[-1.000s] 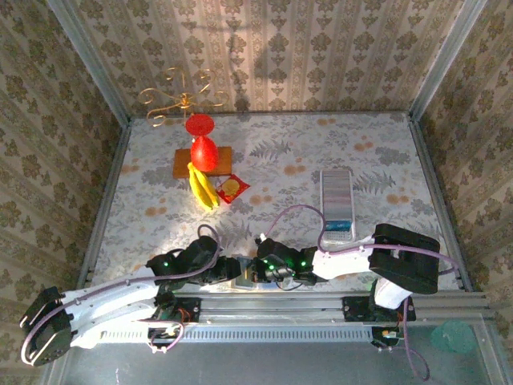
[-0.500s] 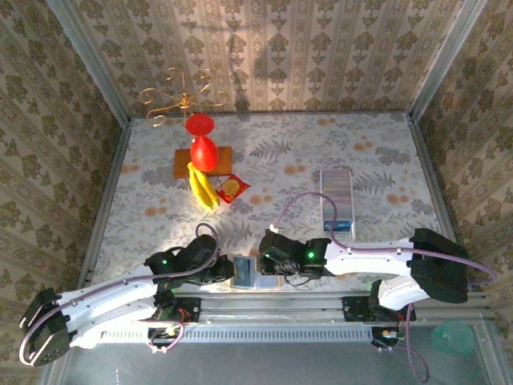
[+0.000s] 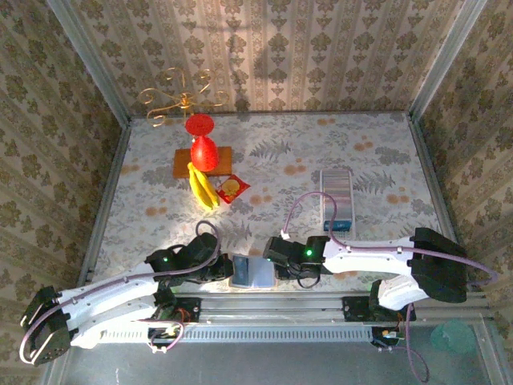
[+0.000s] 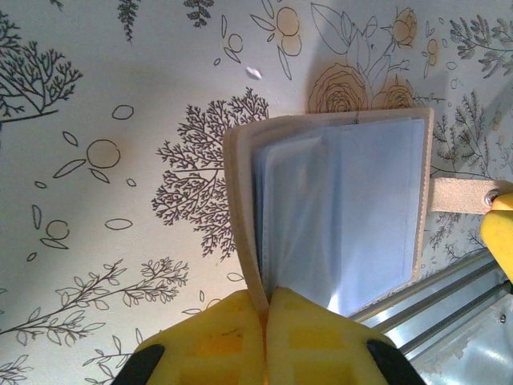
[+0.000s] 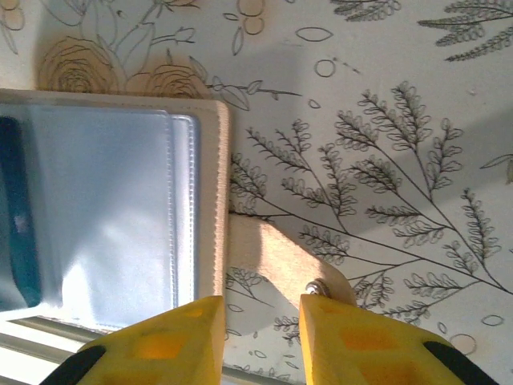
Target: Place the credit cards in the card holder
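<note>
Top external: the card holder (image 3: 250,271) lies at the near edge of the table (image 3: 272,164), between the left gripper (image 3: 223,271) and the right gripper (image 3: 275,269). A second ago both grippers were bunched over it and it was folded up. Now it is spread open, its pale inner face upward. One blue card of the credit cards (image 3: 341,225) sits at the near end of the ribbed tray (image 3: 336,191), well apart from the holder.

Left wrist: the left gripper (image 4: 266,309) is clamped on the edge of the holder's cover, pinning that side. The card holder (image 4: 345,208) is open, showing its clear sleeves (image 4: 321,216). The strap (image 4: 457,196) juts from the far side. A yellow fingertip (image 4: 500,241) of the right gripper sits just beside its end.

Right wrist: the right gripper (image 5: 260,321) has let go. Its jaws stand apart, with the strap (image 5: 276,257) and its snap (image 5: 317,286) lying loose on the table between them. A dark teal strip (image 5: 16,216) shows at the holder's left edge; whether it is a card cannot be told.

Judgement: the opening step looks done. The right arm seems free to fetch a card while the left keeps the holder steady.
</note>
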### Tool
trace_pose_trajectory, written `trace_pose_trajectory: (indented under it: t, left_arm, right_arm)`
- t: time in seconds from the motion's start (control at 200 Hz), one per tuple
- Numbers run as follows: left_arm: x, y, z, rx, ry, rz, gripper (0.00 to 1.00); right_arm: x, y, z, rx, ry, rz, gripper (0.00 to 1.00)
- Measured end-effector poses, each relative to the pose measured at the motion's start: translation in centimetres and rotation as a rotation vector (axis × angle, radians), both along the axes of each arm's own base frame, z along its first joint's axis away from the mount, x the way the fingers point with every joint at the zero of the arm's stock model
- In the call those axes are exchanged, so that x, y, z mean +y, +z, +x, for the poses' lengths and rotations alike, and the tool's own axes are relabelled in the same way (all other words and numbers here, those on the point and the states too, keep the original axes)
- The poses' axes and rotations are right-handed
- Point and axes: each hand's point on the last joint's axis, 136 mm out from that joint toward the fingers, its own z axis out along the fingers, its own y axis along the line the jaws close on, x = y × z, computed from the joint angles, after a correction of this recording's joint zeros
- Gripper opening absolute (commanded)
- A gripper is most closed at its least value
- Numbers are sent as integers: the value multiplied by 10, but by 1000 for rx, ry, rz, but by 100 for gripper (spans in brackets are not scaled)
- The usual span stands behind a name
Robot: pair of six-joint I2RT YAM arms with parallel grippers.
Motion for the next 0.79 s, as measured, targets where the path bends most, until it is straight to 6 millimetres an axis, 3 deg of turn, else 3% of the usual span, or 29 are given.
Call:
trace_pose_trajectory:
  t: [0.145,0.31,0.43,0.615,0.795]
  left_arm:
    - [0,-1,1,1,-1,6,6]
    - [1,-3,4,10,6,17,7]
    - [0,-3,6,15,6,23,8]
    - [-2,2,9,4,0,16,8]
    - [-2,2,9,6,4,18,8]
  right_arm:
    - [-16,15,15,-34,-41,45,39]
    - [-54,50,46,-126,-153,162,50]
    - [-75,55,44,-157,-198,243,57]
    - [-68,32,22,-67,-157,300,56]
    - [-41,17,10,15,-73,319,54]
